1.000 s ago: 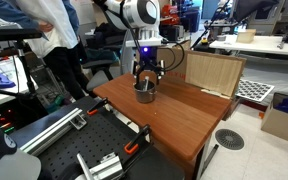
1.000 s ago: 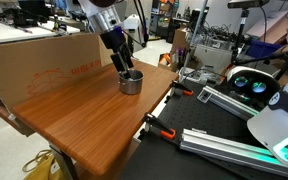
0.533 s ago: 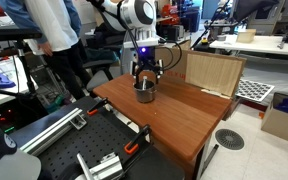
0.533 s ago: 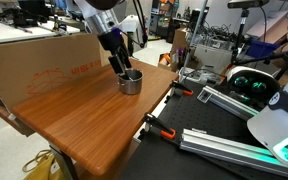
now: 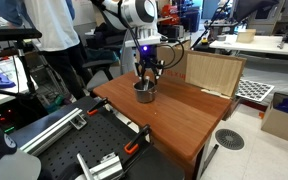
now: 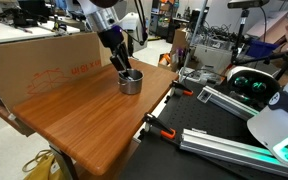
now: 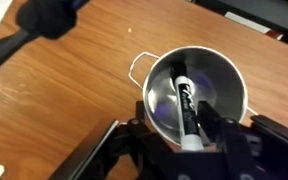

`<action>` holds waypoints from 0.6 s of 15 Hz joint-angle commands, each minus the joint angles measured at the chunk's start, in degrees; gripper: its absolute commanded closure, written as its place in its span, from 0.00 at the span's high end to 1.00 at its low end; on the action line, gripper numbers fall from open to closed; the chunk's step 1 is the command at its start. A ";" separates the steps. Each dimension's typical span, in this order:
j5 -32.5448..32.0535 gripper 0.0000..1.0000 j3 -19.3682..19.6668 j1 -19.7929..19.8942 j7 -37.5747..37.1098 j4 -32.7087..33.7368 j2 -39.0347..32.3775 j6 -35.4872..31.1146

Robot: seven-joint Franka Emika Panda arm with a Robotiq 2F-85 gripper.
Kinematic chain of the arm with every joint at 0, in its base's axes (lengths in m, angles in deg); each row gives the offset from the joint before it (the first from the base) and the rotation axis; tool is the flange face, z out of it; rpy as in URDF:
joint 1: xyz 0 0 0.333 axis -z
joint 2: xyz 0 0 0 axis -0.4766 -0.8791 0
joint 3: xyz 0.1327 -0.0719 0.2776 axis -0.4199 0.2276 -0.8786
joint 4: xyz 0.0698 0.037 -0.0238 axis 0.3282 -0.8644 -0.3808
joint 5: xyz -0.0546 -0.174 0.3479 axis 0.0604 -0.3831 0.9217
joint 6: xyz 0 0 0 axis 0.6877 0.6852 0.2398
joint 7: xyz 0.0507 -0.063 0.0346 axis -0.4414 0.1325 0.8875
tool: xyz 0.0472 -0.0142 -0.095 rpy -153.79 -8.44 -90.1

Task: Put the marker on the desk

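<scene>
The marker, black with a whitish end, lies slanted inside the round metal cup on the reddish-brown desk. In the wrist view my gripper reaches down into the cup with a finger on each side of the marker. The right finger is close against it, and a strip of shiny cup floor shows on the left. In both exterior views the gripper slants down into the cup near the desk's far side. The marker is visible there.
A cardboard panel stands along the desk's back edge, and a smaller one stands at a corner. A person stands beside the desk. Clamps sit by the desk's edge, with metal rails on the black board beside it.
The jaws have narrowed around the marker inside the cup. The arm and cup stay where they were, and the person has shifted slightly.
</scene>
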 commanded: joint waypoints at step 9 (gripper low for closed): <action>-2.03 0.80 0.10 0.00 -1.46 -1.26 1.15 -0.80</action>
